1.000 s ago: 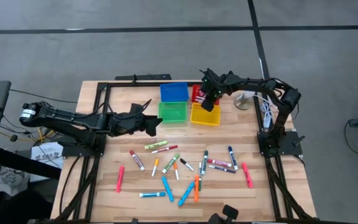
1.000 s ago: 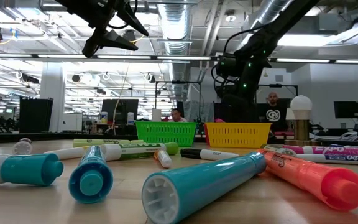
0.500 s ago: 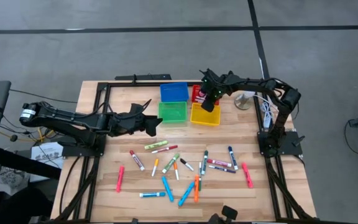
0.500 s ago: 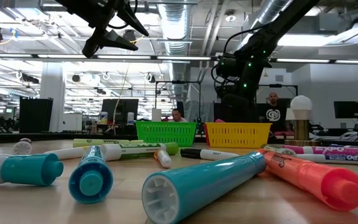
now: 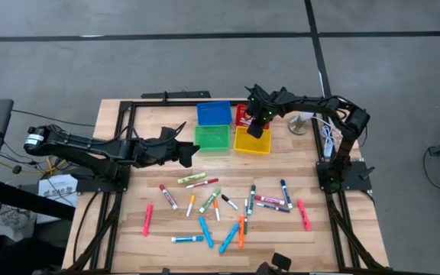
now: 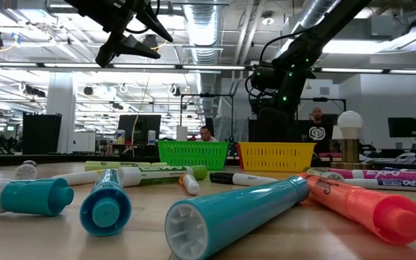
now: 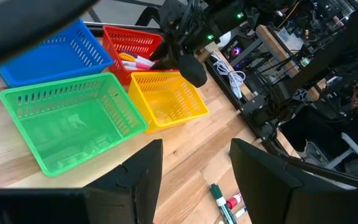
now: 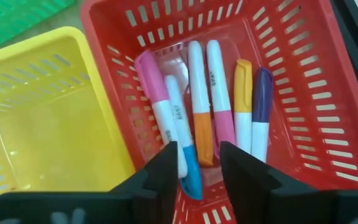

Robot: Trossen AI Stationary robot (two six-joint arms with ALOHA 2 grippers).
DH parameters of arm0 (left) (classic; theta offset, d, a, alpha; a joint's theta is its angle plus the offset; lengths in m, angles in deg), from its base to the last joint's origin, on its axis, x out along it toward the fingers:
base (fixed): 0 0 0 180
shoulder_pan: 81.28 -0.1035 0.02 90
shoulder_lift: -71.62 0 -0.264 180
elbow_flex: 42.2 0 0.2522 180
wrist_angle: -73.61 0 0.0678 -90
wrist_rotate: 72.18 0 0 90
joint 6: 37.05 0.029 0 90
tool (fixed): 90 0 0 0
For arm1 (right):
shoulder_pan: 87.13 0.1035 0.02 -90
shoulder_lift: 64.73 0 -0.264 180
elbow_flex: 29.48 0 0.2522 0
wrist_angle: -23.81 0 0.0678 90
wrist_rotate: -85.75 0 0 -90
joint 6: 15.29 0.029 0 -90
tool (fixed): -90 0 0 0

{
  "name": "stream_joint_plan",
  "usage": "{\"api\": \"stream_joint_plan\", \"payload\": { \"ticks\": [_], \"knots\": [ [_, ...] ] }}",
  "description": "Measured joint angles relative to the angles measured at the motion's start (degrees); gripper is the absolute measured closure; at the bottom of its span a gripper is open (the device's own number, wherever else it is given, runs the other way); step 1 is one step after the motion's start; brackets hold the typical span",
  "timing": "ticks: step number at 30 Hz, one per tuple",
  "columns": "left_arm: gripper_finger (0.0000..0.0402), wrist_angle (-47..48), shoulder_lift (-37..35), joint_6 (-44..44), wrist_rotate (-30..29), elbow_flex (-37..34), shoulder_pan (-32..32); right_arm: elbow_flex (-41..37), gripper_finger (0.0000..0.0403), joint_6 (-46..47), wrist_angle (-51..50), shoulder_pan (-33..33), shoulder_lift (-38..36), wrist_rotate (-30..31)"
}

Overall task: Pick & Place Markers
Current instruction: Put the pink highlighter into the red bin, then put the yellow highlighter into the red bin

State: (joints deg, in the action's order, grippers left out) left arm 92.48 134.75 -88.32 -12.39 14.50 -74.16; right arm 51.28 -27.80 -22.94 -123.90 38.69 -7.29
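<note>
Several markers (image 5: pixel 220 202) lie scattered flat on the near half of the wooden table, with large teal and orange ones (image 6: pixel 237 213) close to the low camera. Several more markers (image 8: pixel 201 106) lie in the bottom of the red bin (image 8: pixel 104 18). My right gripper (image 8: pixel 197 165) hovers open over the red bin (image 5: pixel 241 114), at its border with the yellow bin (image 5: pixel 252 141), and holds nothing. My left gripper (image 7: pixel 194 180) is open and empty, raised above the table just left of the green bin (image 5: pixel 212 137); the high view shows the left gripper (image 5: pixel 188 153) there.
Blue bin (image 5: pixel 214 113), green, red and yellow bins stand in a cluster at the table's far middle. A white round-topped object (image 5: pixel 304 122) and a white cable (image 5: pixel 327 139) lie at the far right. Bare wood shows between the bins and the markers. People sit beyond the table (image 6: pixel 316 119).
</note>
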Motion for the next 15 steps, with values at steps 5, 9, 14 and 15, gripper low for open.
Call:
{"api": "stream_joint_plan", "payload": {
  "ticks": [5, 9, 14, 15],
  "knots": [
    [0.0214, 0.01, 0.00, 0.70, 2.72, 0.00, 0.04, 0.00, 0.0256, 0.18, 0.00, 0.00, -0.02, 0.02],
    [0.0214, 0.00, 0.00, 4.33, 4.58, 0.00, 0.58, 0.00, 0.0251, 0.46, -0.55, -0.13, -1.24, 0.29],
    [0.0214, 0.01, 0.00, 4.42, 4.66, 0.01, 1.17, -0.02, 0.0259, 0.46, -1.23, -0.13, -5.67, 0.61],
    [0.0214, 0.02, 0.00, 4.44, 4.64, 0.02, 1.26, -0.02, 0.0261, 0.47, -1.25, -0.13, -6.79, 0.38]
  ]
}}
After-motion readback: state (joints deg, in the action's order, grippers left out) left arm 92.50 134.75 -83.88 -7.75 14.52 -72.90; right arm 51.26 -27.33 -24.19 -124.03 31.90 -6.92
